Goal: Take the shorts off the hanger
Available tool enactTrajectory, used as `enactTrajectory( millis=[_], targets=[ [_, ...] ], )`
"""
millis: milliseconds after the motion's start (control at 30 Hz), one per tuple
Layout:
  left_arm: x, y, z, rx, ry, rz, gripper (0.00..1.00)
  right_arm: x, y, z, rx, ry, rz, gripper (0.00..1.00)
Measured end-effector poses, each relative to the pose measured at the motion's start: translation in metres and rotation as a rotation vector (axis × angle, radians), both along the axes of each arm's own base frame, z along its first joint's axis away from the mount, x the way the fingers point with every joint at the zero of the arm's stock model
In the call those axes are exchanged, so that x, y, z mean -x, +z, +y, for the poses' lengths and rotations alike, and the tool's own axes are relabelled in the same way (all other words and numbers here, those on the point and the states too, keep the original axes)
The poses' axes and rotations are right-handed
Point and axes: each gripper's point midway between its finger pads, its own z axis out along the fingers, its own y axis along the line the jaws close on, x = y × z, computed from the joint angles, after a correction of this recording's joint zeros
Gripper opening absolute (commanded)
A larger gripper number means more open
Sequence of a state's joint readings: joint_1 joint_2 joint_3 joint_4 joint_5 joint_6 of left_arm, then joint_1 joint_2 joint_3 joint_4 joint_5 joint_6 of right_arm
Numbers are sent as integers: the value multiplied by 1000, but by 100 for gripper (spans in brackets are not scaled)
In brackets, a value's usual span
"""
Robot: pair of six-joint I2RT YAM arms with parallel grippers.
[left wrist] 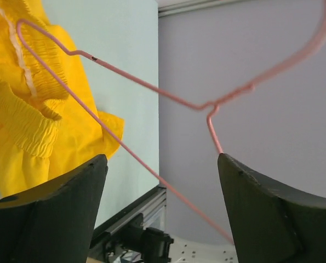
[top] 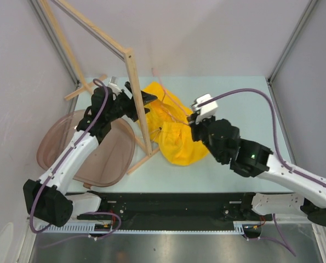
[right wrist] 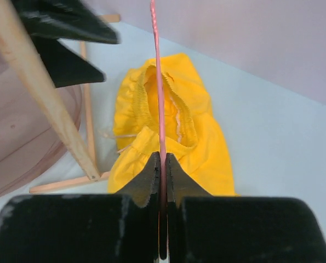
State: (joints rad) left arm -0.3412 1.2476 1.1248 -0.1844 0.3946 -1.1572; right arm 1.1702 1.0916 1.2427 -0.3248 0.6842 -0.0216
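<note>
Bright yellow soft-fabric shorts lay crumpled on the pale green desk, just beside the foot of the pale wooden bar rack. The gathered elastic waistband faced upward and stood open, and the legs were bunched beneath it. The thin pink wire hanger, triangular with a hook top, was held over the shorts. One of its corners overlapped the waistband in the left wrist view, but whether any fabric was threaded on the wire could not be told. The right gripper was clenched on the hanger's wire, its fingers pressed together. The left gripper was released, jaws wide apart, with the hanger's bottom wire showing in the gap between them.
</note>
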Motion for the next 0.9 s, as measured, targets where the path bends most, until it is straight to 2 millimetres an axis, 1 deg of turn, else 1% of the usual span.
enactTrajectory(
  millis=[133, 167, 233, 333, 400, 433, 467, 500, 567, 600, 667, 800, 900],
  targets=[
    [18, 11, 6, -25, -22, -86, 88, -13, 5, -42, -76, -63, 52, 0],
    [22, 14, 9, -34, -22, -109, 88, -15, 7, -50, -95, -75, 60, 0],
    [34, 17, 16, -56, -21, -152, 88, -22, 11, -72, -134, -112, 73, 0],
    [57, 19, 32, -106, 9, -214, 89, -31, 18, -99, -192, -151, 77, 0],
    [73, 19, 48, -154, 53, -250, 91, -40, 23, -118, -239, -181, 79, 0],
    [82, 19, 59, -183, 85, -267, 91, -41, 25, -118, -260, -168, 85, 0],
    [88, 20, 66, -200, 106, -282, 93, -48, 26, -130, -281, -200, 83, 0],
    [95, 22, 74, -218, 133, -304, 95, -54, 28, -132, -303, -193, 88, 0],
    [103, 20, 87, -248, 176, -323, 95, -62, 30, -130, -344, -168, 98, 0],
    [107, 21, 91, -259, 189, -331, 95, -66, 31, -127, -359, -152, 100, 0],
    [107, 20, 95, -277, 205, -329, 93, -74, 31, -116, -387, -110, 113, 0],
    [93, -3, 98, -342, 225, -227, 93, -81, 35, -98, -438, -38, 128, 0],
    [85, -28, 111, -417, 280, -133, 86, -82, 41, -90, -470, 0, 127, 0]
  ],
)
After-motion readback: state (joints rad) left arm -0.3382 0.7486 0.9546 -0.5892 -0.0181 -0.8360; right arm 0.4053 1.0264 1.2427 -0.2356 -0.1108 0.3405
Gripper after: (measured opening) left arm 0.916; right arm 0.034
